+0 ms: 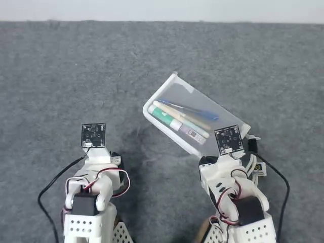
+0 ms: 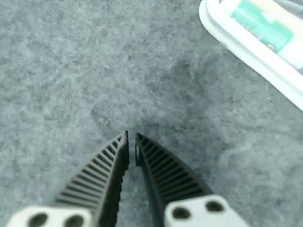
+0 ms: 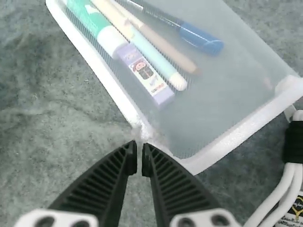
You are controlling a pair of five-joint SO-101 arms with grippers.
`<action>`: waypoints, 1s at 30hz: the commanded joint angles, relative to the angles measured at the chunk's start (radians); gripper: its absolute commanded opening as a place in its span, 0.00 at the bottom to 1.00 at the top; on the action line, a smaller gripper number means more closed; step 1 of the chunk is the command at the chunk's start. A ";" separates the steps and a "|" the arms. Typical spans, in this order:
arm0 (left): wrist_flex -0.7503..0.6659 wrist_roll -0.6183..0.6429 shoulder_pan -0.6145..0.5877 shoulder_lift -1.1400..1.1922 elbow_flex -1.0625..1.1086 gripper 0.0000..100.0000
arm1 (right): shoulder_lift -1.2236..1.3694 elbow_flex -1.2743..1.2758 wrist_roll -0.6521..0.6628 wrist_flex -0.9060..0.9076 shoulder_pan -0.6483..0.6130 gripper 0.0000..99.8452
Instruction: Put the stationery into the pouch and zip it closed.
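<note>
Pouch (image 1: 205,97): translucent white mesh, flat, lying diagonally. Inside, side by side: green-and-white stick (image 1: 162,115), purple eraser (image 1: 195,135), beige pen (image 1: 185,116), blue-capped pen (image 1: 206,115).

Tiny illegible print on stationery (image 3: 147,78)

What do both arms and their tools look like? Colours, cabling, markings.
The left arm and right arm are white shells with black servos, red wires and black cables. Each wrist carries a black square camera board. Left tool and right tool: black ribbed, tapered fingers on white bases with round holes.
</note>
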 commanded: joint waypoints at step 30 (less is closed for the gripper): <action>0.008 0.012 0.000 -0.014 -0.015 0.02 | -0.018 -0.023 0.055 -0.028 0.012 0.01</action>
